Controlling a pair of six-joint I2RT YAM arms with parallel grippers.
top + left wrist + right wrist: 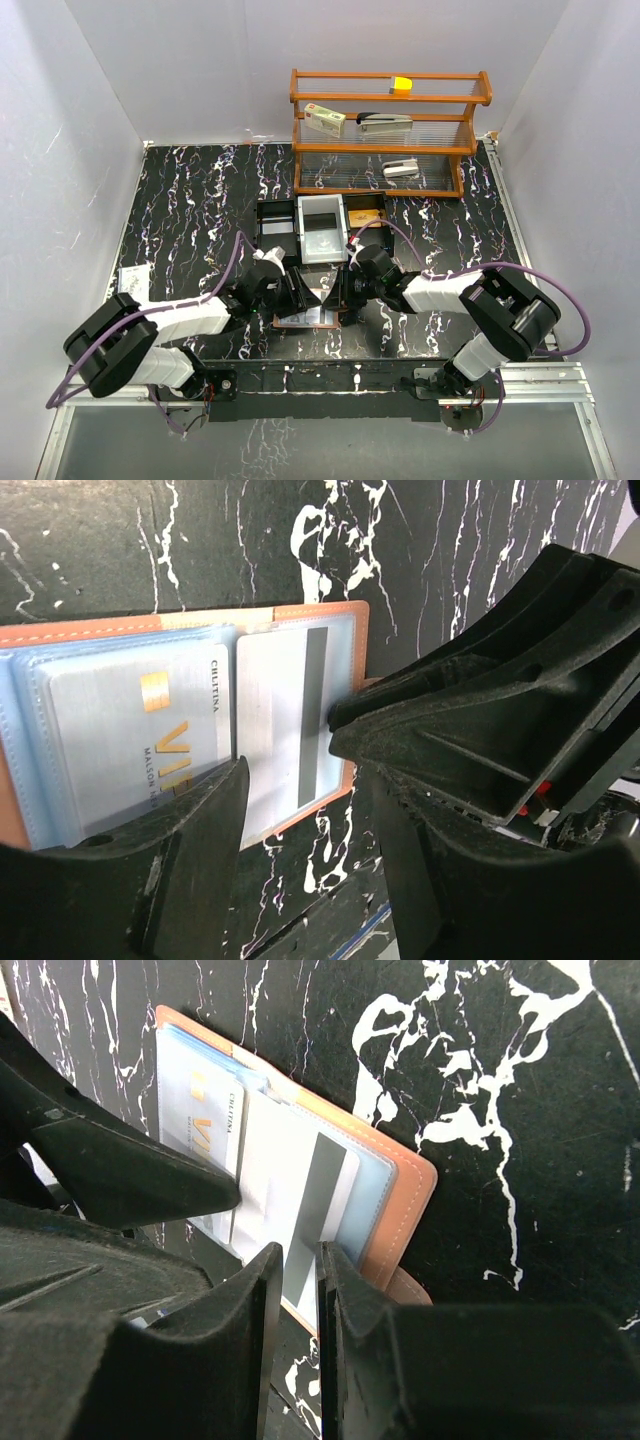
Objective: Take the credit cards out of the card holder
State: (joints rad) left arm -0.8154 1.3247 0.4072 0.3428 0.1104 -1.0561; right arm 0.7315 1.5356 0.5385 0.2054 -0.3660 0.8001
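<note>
The card holder (405, 1185) lies open on the black marbled table (520, 1080), between the two grippers. The right gripper (300, 1253) is nearly shut just over the grey-striped card (290, 1180). The left gripper (305, 780) has its fingers apart over the holder's edge, gripping nothing.

One card holder (312, 615), two cards (120, 730) inside.

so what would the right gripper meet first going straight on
The white grey-striped card in the salmon-brown leather-like folding card holder; tips of the right gripper look almost on it, though depth is unclear.
</note>
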